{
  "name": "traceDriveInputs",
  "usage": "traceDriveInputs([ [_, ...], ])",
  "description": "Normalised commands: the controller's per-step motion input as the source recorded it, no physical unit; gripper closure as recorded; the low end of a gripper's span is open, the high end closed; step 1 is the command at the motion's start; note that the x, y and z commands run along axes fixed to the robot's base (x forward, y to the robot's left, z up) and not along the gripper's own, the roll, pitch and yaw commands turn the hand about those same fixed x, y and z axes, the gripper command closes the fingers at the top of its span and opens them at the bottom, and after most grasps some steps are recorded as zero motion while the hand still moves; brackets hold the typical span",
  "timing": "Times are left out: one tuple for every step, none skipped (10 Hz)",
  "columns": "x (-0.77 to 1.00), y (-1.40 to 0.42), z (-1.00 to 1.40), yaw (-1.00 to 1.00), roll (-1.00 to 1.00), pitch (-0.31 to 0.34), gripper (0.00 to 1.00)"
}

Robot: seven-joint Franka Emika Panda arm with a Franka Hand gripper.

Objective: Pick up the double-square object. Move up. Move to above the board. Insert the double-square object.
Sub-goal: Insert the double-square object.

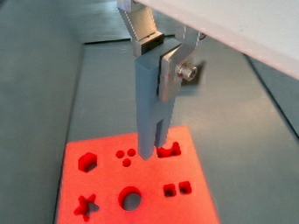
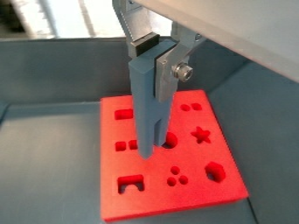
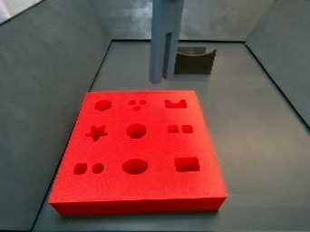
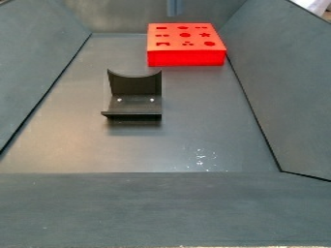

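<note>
My gripper (image 1: 159,59) is shut on the upper end of the double-square object (image 1: 152,105), a slender grey-blue bar that hangs upright; it shows in both wrist views (image 2: 156,57). The bar (image 2: 151,105) has two small prongs at its lower end, held in the air above the board (image 1: 105,179), a flat bright-red slab with shaped cut-outs. In a side view the bar (image 3: 165,41) hangs over the far part of the board (image 3: 140,186), and the gripper is cut off above the frame. In a side view the board (image 4: 188,50) lies at the far end; the bar's lower end shows at the top edge and the gripper is out of view.
The fixture (image 3: 194,60), a dark bracket on a base plate, stands on the grey floor beyond the board; it also shows mid-floor in a side view (image 4: 134,94). Sloped grey walls (image 3: 49,54) enclose the floor on all sides.
</note>
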Motion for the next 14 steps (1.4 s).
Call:
traceDriveInputs([
  [0.05, -0.13, -0.13, -0.94, -0.06, -0.056, 1.0],
  [0.13, -0.14, -0.17, -0.88, -0.05, -0.059, 1.0],
  [0.32, -0.19, -0.3, -0.71, 0.0, -0.05, 1.0],
  [0.37, -0.21, -0.36, -0.67, 0.0, -0.043, 1.0],
  [0.36, -0.21, -0.38, -0.67, 0.0, -0.02, 1.0],
  [0.23, -0.2, -0.36, -0.8, 0.0, 0.0, 1.0],
  [0.22, -0.19, -0.32, -0.79, 0.0, 0.0, 1.0],
  [0.25, -0.18, -0.29, -0.77, 0.01, 0.0, 1.0],
  [0.29, -0.2, -0.25, -0.72, 0.0, 0.0, 1.0],
  [0.38, -0.19, -0.16, -0.63, 0.0, 0.0, 1.0],
  [0.36, -0.12, -0.07, -0.54, 0.13, 0.029, 1.0],
  [0.16, 0.0, -0.05, -0.54, 0.09, 0.054, 1.0],
  [0.08, 0.0, -0.01, -0.34, 0.01, 0.02, 1.0],
  [-0.08, 0.0, -0.06, 0.0, 0.06, 0.0, 1.0],
])
